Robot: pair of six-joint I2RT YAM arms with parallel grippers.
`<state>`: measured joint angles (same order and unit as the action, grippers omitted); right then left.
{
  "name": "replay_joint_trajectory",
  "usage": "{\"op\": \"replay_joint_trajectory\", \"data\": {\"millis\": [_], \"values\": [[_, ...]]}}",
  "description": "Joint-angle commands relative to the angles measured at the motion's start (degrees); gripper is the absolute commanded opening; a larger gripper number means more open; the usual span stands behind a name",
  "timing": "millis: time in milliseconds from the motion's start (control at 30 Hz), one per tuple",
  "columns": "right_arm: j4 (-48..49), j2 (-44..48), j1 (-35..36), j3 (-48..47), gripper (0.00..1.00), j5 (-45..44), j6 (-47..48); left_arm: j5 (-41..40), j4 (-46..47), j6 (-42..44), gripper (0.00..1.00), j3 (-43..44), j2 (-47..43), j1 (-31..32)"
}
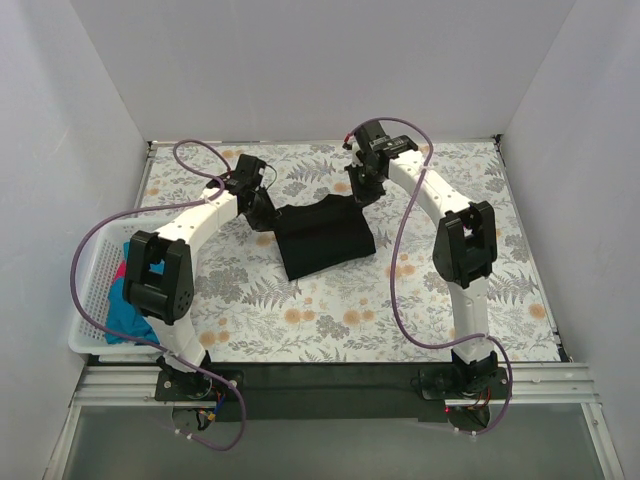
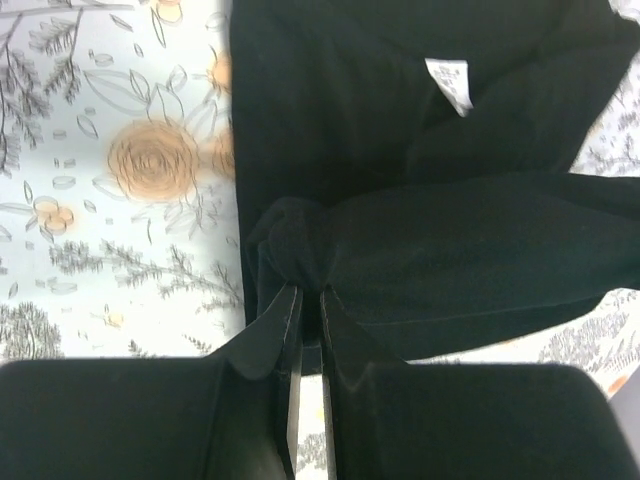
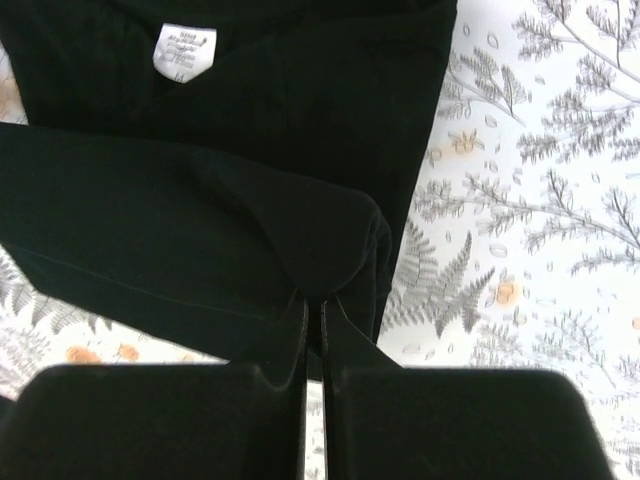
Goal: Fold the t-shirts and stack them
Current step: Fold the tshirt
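Observation:
The black t-shirt lies partly folded in the middle of the table, its bottom edge lifted. My left gripper is shut on the shirt's bottom left corner; in the left wrist view the cloth bunches between the closed fingers. My right gripper is shut on the bottom right corner; the right wrist view shows the cloth pinched at the fingertips, with a white neck label. A teal-blue t-shirt and a bit of pink-red cloth lie in the basket.
A white lattice basket stands at the table's left edge, beside the left arm. The table has a floral cloth. White walls enclose the table on three sides.

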<state>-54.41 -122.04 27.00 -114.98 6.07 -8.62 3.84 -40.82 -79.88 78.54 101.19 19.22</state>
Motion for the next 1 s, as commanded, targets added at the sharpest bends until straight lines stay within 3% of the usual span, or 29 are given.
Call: {"op": "replay_joint_trajectory", "data": {"millis": [0,367,967], "values": [[6.24,-0.92,-1.34,-1.30,0.01,-0.88,3.08,-3.04,5.13,1.30,0.00,-1.20,0.32,-1.65],[21.36,0.13,-1.60,7.48,0.01,0.88,6.77,-6.64,14.09,-0.28,0.00,-7.17,1.29,-2.08],[32.79,1.97,-3.18,18.64,0.01,0.53,5.46,-9.02,23.33,-2.65,0.00,-10.96,3.14,-2.08]]}}
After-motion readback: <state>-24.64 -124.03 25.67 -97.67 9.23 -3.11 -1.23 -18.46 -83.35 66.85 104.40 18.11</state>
